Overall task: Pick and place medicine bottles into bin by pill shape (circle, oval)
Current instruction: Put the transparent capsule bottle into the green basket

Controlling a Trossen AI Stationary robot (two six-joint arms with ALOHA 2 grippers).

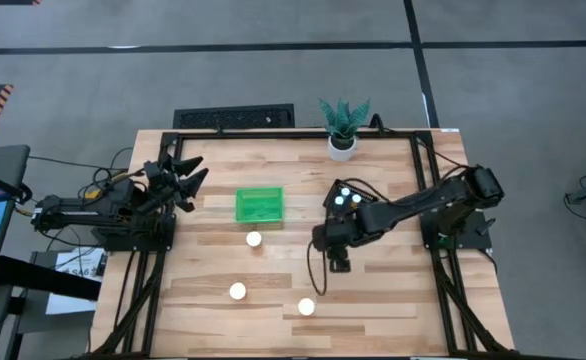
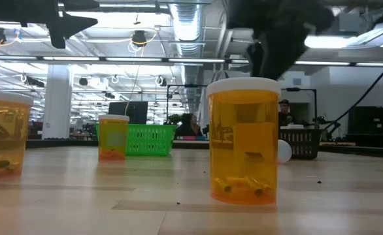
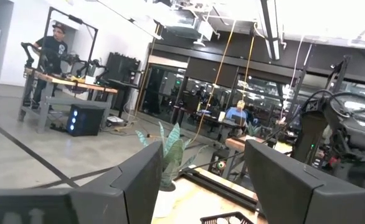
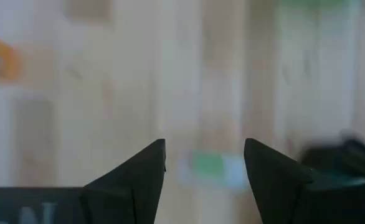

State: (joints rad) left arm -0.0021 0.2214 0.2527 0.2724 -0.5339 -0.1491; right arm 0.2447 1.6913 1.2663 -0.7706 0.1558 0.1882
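We find the right arm stretched low across the table (image 1: pixel 393 300), its claw (image 1: pixel 323 238) parted and empty above a bottle lying on the wood. Three capped bottles stand loose: one (image 1: pixel 254 239) to its left, two (image 1: pixel 237 291) (image 1: pixel 306 307) nearer the front edge. The black bin (image 1: pixel 349 196) just behind the claw holds more bottles. The left claw (image 1: pixel 188 178) waits raised, fingers apart, beside the green bin (image 1: pixel 259 205).

3 bottles (image 1: pixel 254 239) stand apart on the worktop (image 1: pixel 393 310), in front of the basket (image 1: pixel 259 205); the plant pot (image 1: pixel 342 146) sits at the far edge.
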